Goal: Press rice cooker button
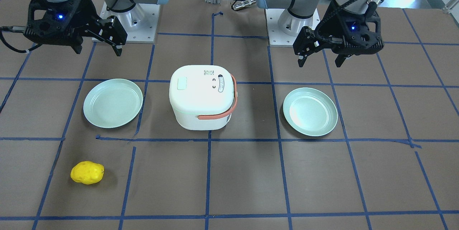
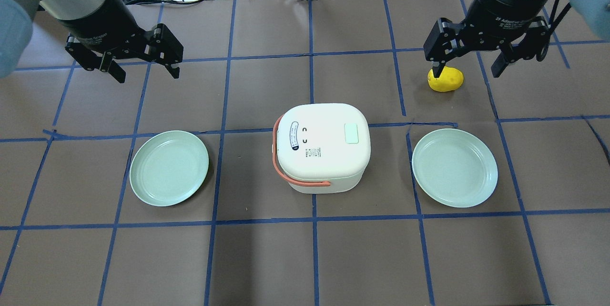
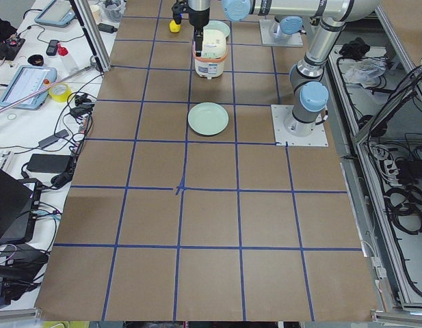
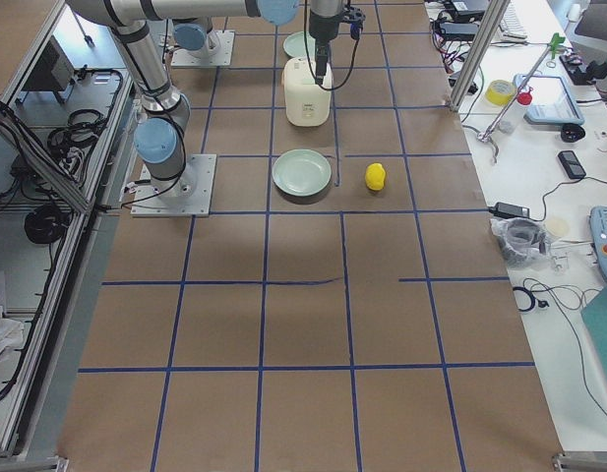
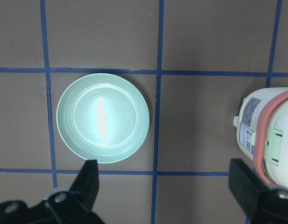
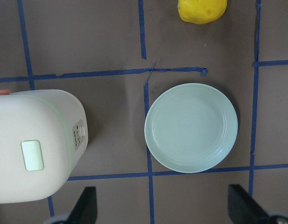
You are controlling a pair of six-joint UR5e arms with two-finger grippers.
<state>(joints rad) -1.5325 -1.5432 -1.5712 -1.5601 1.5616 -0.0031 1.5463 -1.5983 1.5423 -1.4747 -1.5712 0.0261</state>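
The white rice cooker [image 2: 321,146] with an orange handle stands at the table's middle, lid shut. A pale green rectangular button [image 2: 351,133] sits on its lid and also shows in the right wrist view [image 6: 32,155]. My left gripper [image 2: 145,71] is open and empty, high above the table, back-left of the cooker. My right gripper [image 2: 467,71] is open and empty, high at the back right, above a plate. In the front-facing view the left gripper [image 1: 320,62] is on the right and the right gripper [image 1: 97,51] on the left.
A pale green plate [image 2: 169,168] lies left of the cooker and another [image 2: 454,168] lies right of it. A yellow lumpy fruit [image 2: 445,79] lies behind the right plate. Blue tape lines grid the brown table. Cables and tools lie past the far edge.
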